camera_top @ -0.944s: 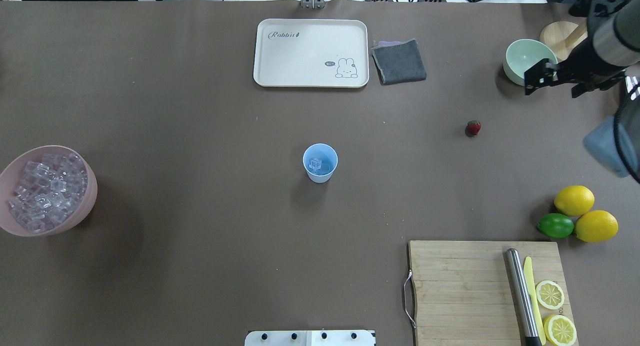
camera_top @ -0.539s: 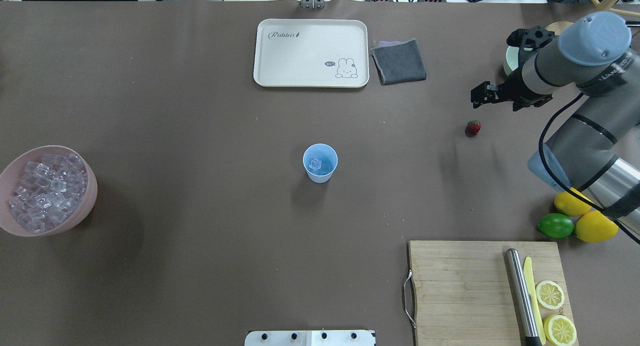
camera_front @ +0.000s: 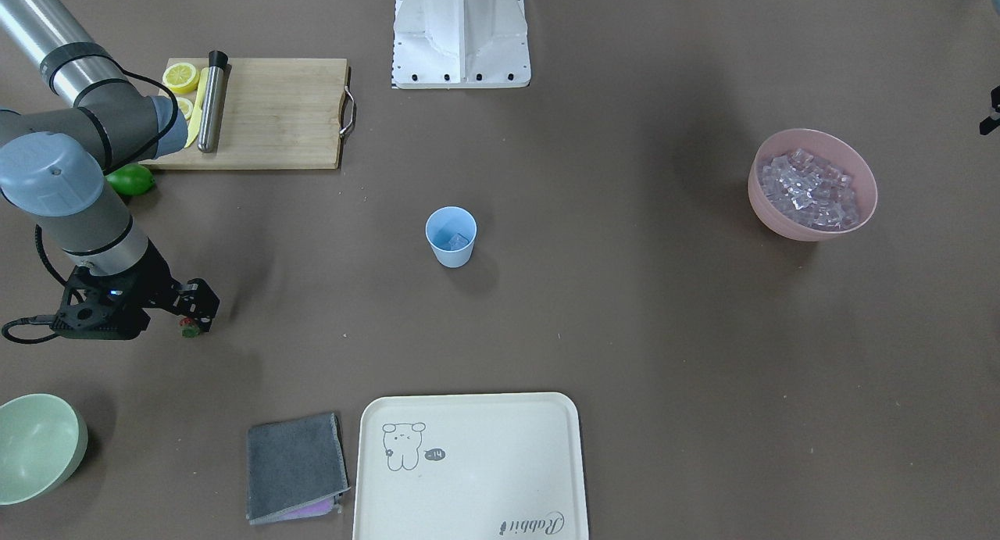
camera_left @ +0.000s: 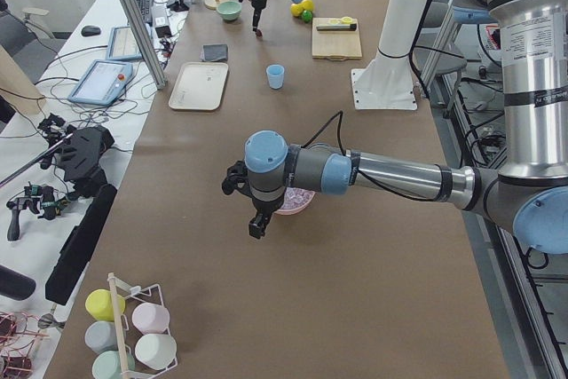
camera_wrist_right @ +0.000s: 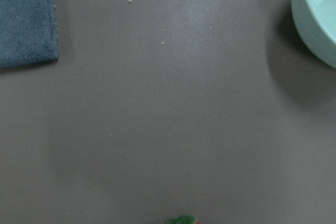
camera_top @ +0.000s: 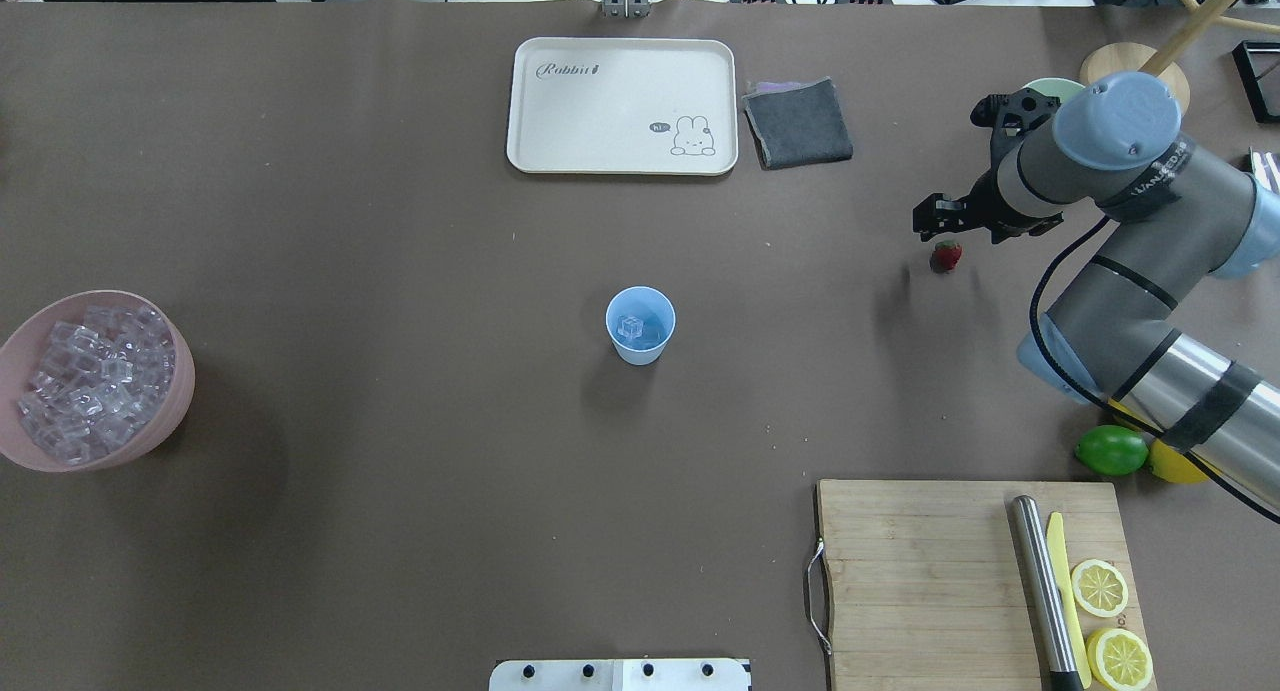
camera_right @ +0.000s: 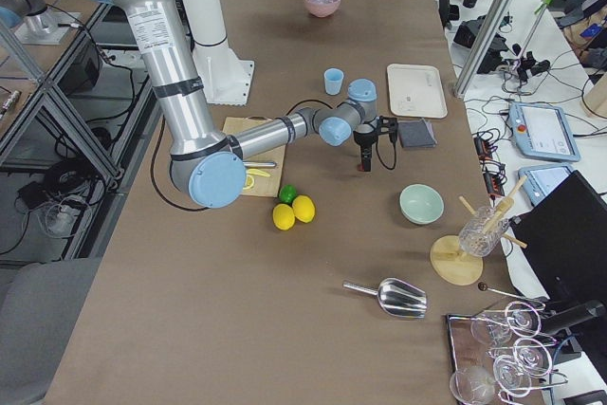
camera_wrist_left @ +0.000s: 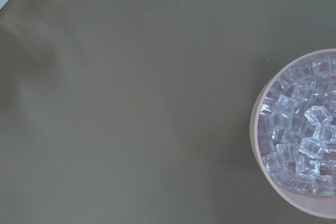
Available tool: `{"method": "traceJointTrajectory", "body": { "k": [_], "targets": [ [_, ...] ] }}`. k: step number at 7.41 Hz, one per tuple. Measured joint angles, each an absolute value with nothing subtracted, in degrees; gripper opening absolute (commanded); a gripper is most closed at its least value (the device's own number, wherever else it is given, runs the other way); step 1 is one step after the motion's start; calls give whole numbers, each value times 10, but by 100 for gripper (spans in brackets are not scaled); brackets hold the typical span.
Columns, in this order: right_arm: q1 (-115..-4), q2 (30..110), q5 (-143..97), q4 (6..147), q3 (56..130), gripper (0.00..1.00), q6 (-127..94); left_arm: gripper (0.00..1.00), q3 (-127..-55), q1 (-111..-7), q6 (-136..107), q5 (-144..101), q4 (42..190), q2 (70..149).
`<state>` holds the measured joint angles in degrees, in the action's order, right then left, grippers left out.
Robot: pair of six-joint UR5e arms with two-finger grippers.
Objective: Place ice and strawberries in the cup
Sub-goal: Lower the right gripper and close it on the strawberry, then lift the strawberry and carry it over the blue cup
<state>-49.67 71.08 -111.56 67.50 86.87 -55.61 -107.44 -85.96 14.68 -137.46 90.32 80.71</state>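
Note:
The light-blue cup (camera_top: 640, 326) stands mid-table with one ice cube (camera_top: 630, 326) inside; the front view also shows the cup (camera_front: 451, 237). More ice (camera_top: 90, 381) fills the pink bowl (camera_top: 186, 371) at the left edge. The strawberry (camera_top: 946, 256) lies on the table at the right. My right gripper (camera_top: 935, 219) hangs open just above and beyond it, not touching. In the right wrist view only the strawberry's green cap (camera_wrist_right: 184, 220) peeks in at the bottom edge. My left gripper (camera_left: 257, 228) hovers beside the pink bowl; I cannot tell whether it is open or shut.
A cream tray (camera_top: 620, 106) and a grey cloth (camera_top: 798, 121) lie at the far side. A pale green bowl (camera_front: 35, 446) sits behind my right arm. A cutting board (camera_top: 930, 571) with knife and lemon slices, and a lime (camera_top: 1110, 451), lie near right.
My right arm has swung in from the table's right edge, carrying its gripper leftward from the green bowl to just over the strawberry. The arm now covers the lemons.

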Motion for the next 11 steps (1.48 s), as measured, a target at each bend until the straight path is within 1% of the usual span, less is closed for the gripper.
{"method": "traceJointTrajectory", "body": {
  "k": [1,2,3,4,6,9,11],
  "targets": [
    [-490,712,-1110,675,867,78,-556,100,-1074,-860,147,-1375,903,807],
    [-485,712,-1106,675,866,69,-556,100,-1074,-860,147,-1375,903,807],
    [-482,713,-1104,675,865,65,-556,100,-1074,-860,147,-1375,903,807],
    [-480,712,-1103,675,860,51,-556,100,-1074,-860,147,-1375,904,807],
    [-479,708,-1102,675,853,0,-555,100,-1073,-860,147,-1375,908,807],
    [-481,705,-1104,686,873,0,-557,100,-1072,-860,147,-1375,911,807],
    [-486,683,-1106,736,924,0,-589,100,-1070,-860,147,-1375,911,807]
  ]
}}
